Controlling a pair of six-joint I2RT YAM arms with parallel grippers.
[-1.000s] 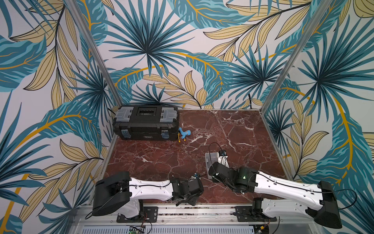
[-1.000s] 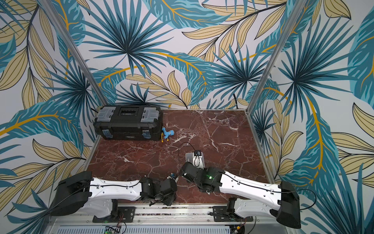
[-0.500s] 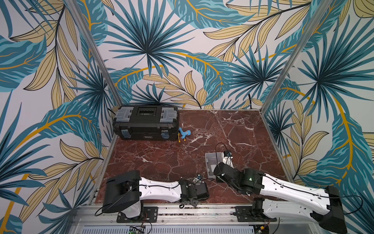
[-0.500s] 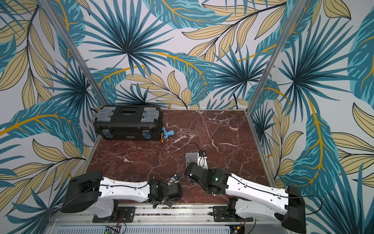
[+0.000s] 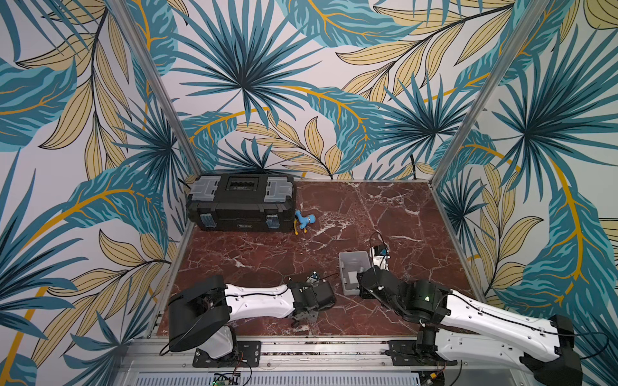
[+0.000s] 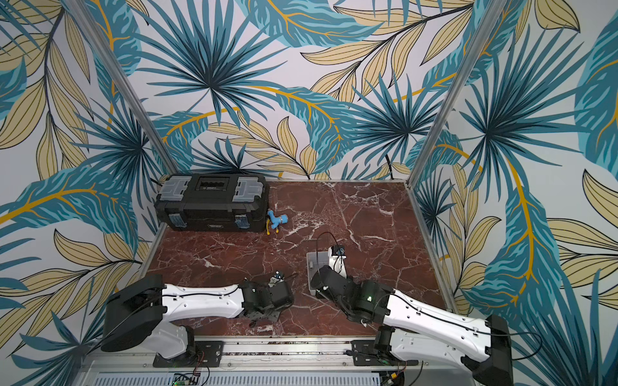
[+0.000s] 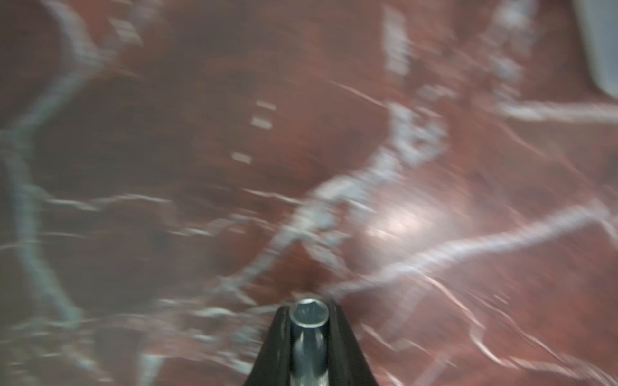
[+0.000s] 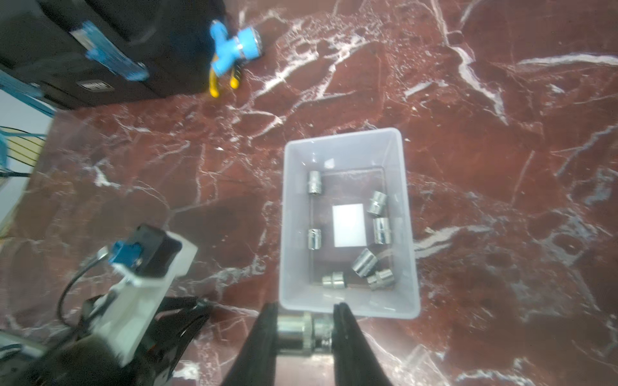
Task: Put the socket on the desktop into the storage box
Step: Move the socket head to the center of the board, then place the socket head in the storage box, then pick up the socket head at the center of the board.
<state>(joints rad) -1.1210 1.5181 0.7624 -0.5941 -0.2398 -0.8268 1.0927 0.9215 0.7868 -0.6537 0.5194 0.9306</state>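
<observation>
One desktop (image 5: 351, 207); one black toolbox (image 5: 240, 207) far beyond both grippers. One storage box (image 8: 296, 217), just ahead of the right gripper (image 8: 305, 319), holds seven loose sockets (image 8: 314, 182). The right gripper pinches one stubby socket (image 8: 294, 331), the left gripper (image 7: 308, 309) one slim socket (image 7: 308, 347).

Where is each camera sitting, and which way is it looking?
Top views: high behind the arms, both looking down across the desktop toward the back wall; left arm, right arm, storage box and toolbox show.
Left wrist: on the left arm, close above blurry desktop; only the left tool shows, shut on one socket.
Right wrist: on the right arm, looking down into the storage box; right tool shut on a second socket, plus the left arm's camera.
Shared: top views and right wrist show toolbox and blue toy.
</observation>
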